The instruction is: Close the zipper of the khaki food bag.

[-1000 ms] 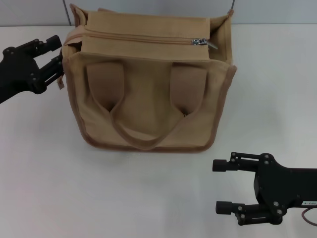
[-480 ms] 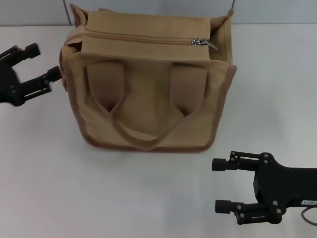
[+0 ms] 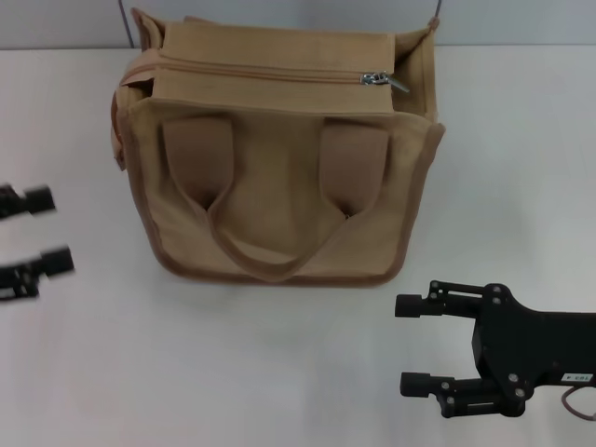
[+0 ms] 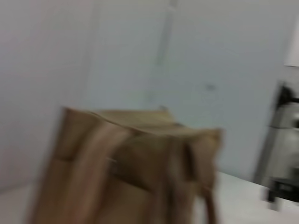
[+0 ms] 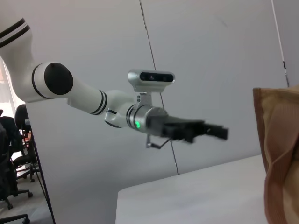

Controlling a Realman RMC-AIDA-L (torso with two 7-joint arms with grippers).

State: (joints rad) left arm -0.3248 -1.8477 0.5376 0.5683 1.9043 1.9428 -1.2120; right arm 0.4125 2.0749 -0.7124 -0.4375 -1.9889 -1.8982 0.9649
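From my head camera, the khaki food bag [image 3: 279,158] stands upright in the middle of the white table [image 3: 521,168], handles toward me. The zipper [image 3: 270,72] runs along its top with the silver slider [image 3: 376,78] at the end on my right side; as far as I can judge, the line reads closed, so I take the job as done or nearly so. My left claw [image 3: 37,233] sits at the table's left edge, fingers spread, well apart from the bag. My right claw [image 3: 424,345] rests low near the front, also spread and empty.

My left wrist camera shows the bag's side and straps against a pale wall [image 4: 140,51], too smeared to tell more.

My right wrist camera catches the left arm [image 5: 93,100] hovering over the table, with the bag's edge near.

Next I should only confirm the slider is seated, then park.
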